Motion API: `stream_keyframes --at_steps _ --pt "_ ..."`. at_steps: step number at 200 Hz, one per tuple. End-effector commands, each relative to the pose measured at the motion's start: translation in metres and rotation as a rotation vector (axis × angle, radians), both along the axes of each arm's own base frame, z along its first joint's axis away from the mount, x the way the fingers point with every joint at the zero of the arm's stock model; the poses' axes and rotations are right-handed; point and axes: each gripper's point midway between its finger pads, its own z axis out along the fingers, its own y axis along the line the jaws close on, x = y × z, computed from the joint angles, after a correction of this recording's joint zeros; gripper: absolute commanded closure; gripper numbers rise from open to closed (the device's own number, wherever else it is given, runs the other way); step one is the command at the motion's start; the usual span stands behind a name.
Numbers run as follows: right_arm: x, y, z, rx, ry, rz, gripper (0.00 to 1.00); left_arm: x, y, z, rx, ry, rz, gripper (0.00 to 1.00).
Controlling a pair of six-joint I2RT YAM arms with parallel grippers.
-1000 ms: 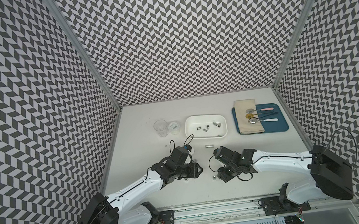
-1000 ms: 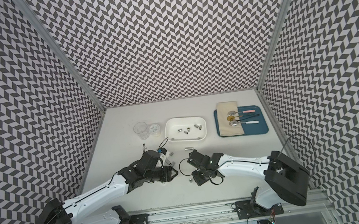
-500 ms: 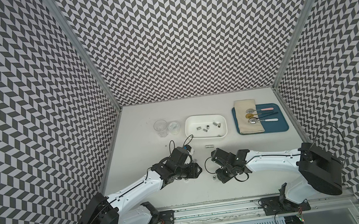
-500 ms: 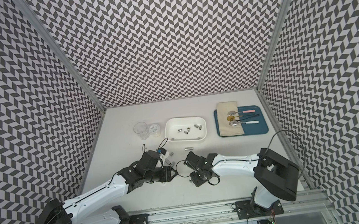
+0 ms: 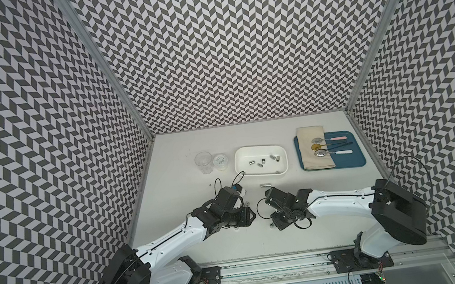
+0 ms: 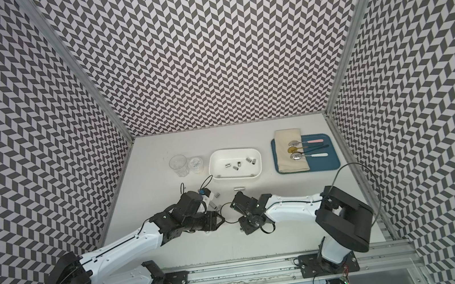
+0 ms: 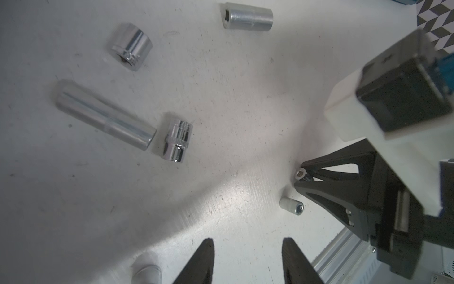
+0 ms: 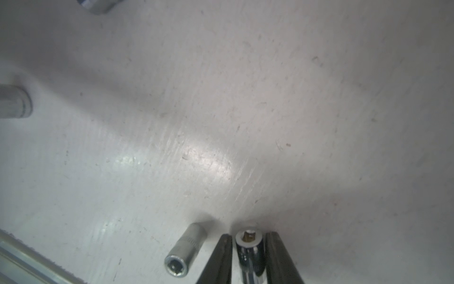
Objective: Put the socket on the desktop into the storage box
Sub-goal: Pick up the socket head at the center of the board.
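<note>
My right gripper (image 8: pixel 249 239) is closing around a small chrome socket (image 8: pixel 250 248), low over the desktop (image 8: pixel 245 123). A second small socket (image 8: pixel 185 248) lies just beside its fingers. In the left wrist view, several more sockets lie on the desktop: a long one (image 7: pixel 105 115), a short one (image 7: pixel 177 140) touching its end, another short one (image 7: pixel 130 46) and a plain one (image 7: pixel 247 16). My left gripper (image 7: pixel 248 242) stands open over bare desktop with nothing between its fingers. The white storage box (image 5: pixel 256 147) sits behind both arms and holds several sockets.
One socket (image 5: pixel 265 185) lies between the box and the arms. A clear cup (image 5: pixel 203 162) and a small lidded cup (image 5: pixel 220 161) stand left of the box. To its right is a blue tray (image 5: pixel 348 159) with a cloth and spoons. The metal rail (image 5: pixel 266 263) runs along the front edge.
My right gripper has shifted a little to the left and its fingers are closing around the small socket. The left arm and its gripper have not moved.
</note>
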Motion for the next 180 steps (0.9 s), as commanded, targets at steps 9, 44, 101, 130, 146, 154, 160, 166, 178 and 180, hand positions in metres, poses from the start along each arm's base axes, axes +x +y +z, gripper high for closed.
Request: stream_keyframes --at_steps 9,44,101,130,146,154,160,166,178,180 --pt "-0.001 -0.003 -0.012 -0.038 0.001 0.010 0.79 -0.002 0.003 -0.001 0.008 -0.002 0.005 0.52" --pt "0.000 -0.005 -0.012 -0.048 -0.003 0.008 0.82 -0.002 0.003 -0.002 0.011 0.000 0.006 0.51" --pt "0.009 -0.005 0.002 -0.040 -0.056 -0.013 0.82 -0.001 0.003 -0.002 0.012 0.000 0.013 0.51" --pt "0.016 -0.009 0.011 -0.045 -0.085 -0.035 0.82 0.001 0.002 -0.001 0.008 -0.006 0.018 0.51" --pt "0.021 -0.010 0.016 -0.043 -0.099 -0.046 0.82 0.002 0.002 0.000 0.007 -0.011 0.021 0.52" --pt "0.024 -0.012 0.018 -0.040 -0.105 -0.054 0.82 0.003 0.002 0.000 0.005 -0.012 0.024 0.51" --pt "0.026 -0.012 0.020 -0.037 -0.110 -0.057 0.82 0.004 0.001 0.001 0.003 -0.016 0.025 0.51" --pt "0.028 -0.013 0.022 -0.037 -0.115 -0.062 0.82 0.005 0.001 0.001 0.003 -0.017 0.026 0.52" --pt "0.033 -0.015 0.027 -0.029 -0.127 -0.073 0.82 0.008 0.000 0.004 -0.002 -0.026 0.033 0.52" --pt "0.034 -0.015 0.027 -0.028 -0.129 -0.075 0.82 0.008 0.000 0.004 -0.002 -0.027 0.034 0.52"
